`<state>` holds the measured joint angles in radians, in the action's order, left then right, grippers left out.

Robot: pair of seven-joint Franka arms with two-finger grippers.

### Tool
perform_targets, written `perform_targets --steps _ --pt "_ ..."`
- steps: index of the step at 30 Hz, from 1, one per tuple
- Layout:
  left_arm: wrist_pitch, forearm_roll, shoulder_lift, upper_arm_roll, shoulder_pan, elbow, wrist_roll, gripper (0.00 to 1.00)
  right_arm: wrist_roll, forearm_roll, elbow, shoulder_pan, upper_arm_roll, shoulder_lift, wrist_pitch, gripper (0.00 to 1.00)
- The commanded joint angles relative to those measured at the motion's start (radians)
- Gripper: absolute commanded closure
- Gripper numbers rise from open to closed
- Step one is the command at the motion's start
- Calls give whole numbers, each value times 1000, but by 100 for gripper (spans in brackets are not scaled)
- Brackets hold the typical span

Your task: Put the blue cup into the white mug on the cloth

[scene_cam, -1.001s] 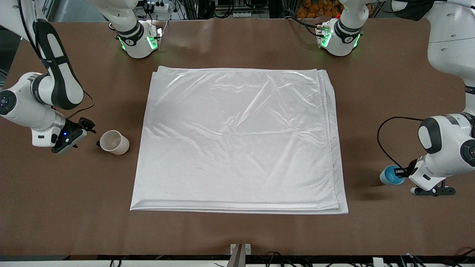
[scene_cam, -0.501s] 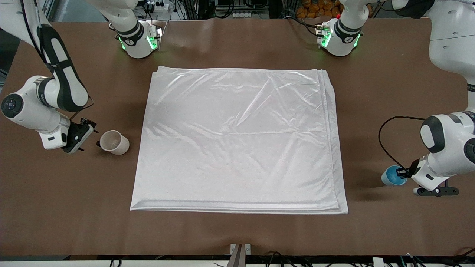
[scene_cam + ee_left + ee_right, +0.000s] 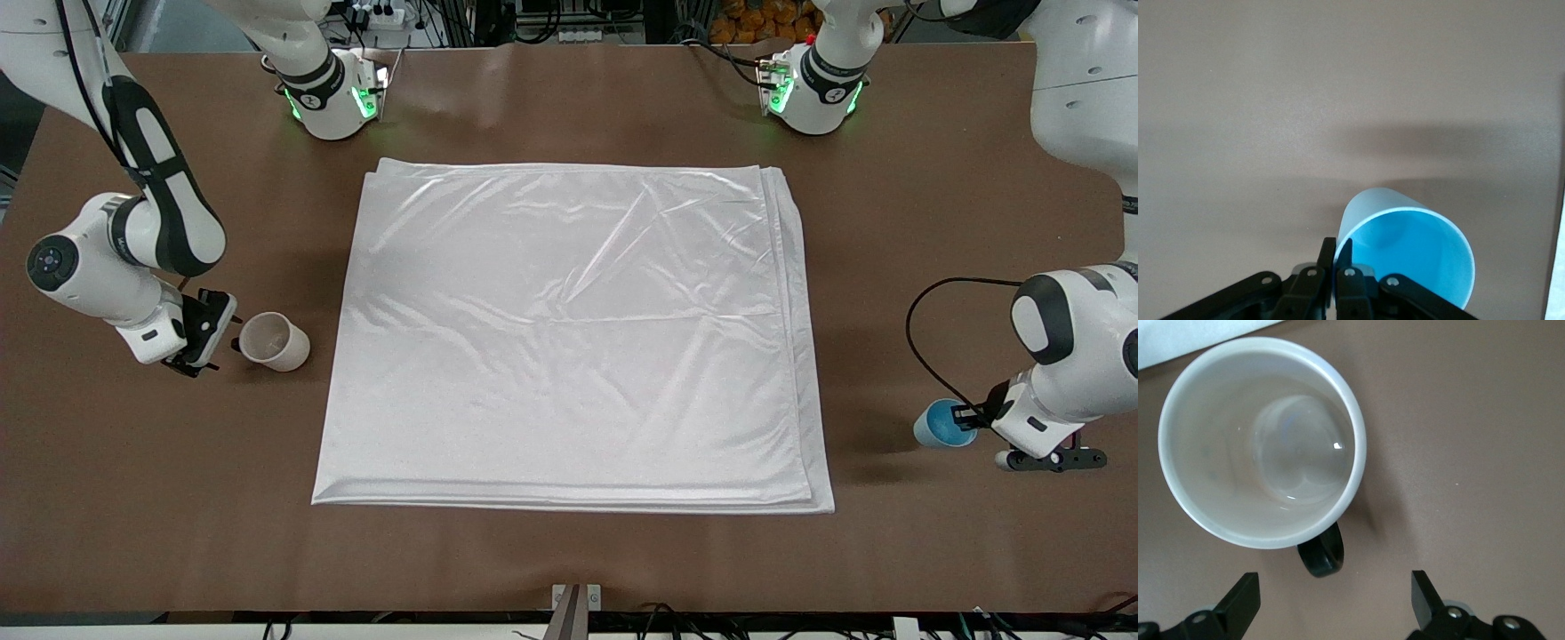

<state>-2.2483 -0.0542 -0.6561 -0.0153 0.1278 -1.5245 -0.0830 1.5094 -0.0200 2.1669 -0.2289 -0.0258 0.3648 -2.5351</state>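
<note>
The cloth [image 3: 569, 338] lies flat in the middle of the brown tabletop [image 3: 569, 560], a large shiny white folded sheet with light creases.

The white mug [image 3: 274, 341] stands upright on the bare tabletop just off the cloth's edge, at about 9 o'clock from the cloth's middle in the front view, toward the right arm's end. In the right wrist view the white mug [image 3: 1261, 440] shows its cream inside from above and its small black handle [image 3: 1321, 553] points toward the claw. The right claw [image 3: 206, 331] sits low, just beside the mug at its 9 o'clock in the front view, fingers spread wide and holding nothing; its two fingertips [image 3: 1241, 597] flank the handle without touching it.

The blue cup [image 3: 941, 423] is at about 3 o'clock from the cloth, well apart from its edge, toward the left arm's end of the tabletop. The left claw [image 3: 965, 415] is clamped on the cup's rim, its fingers [image 3: 1328, 257] pinched together on the wall of the blue cup [image 3: 1405, 250]. The cup appears tilted, its bright blue inside facing the wrist camera. Whether its base touches the tabletop cannot be told.
</note>
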Motion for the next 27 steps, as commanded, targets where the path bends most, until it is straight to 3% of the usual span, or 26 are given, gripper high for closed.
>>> perform_targets --steps 1,13,27 --pt "-2 20 21 3 3 -14 3 100 72 -21 -13 3 -3 26 -14 0" --pt "6 20 35 5 1 -14 3 100 83 -20 -22 68 -2 28 -17 5" --pt "58 22 62 5 -5 -14 17 100 112 -20 -36 34 -2 42 -16 5"
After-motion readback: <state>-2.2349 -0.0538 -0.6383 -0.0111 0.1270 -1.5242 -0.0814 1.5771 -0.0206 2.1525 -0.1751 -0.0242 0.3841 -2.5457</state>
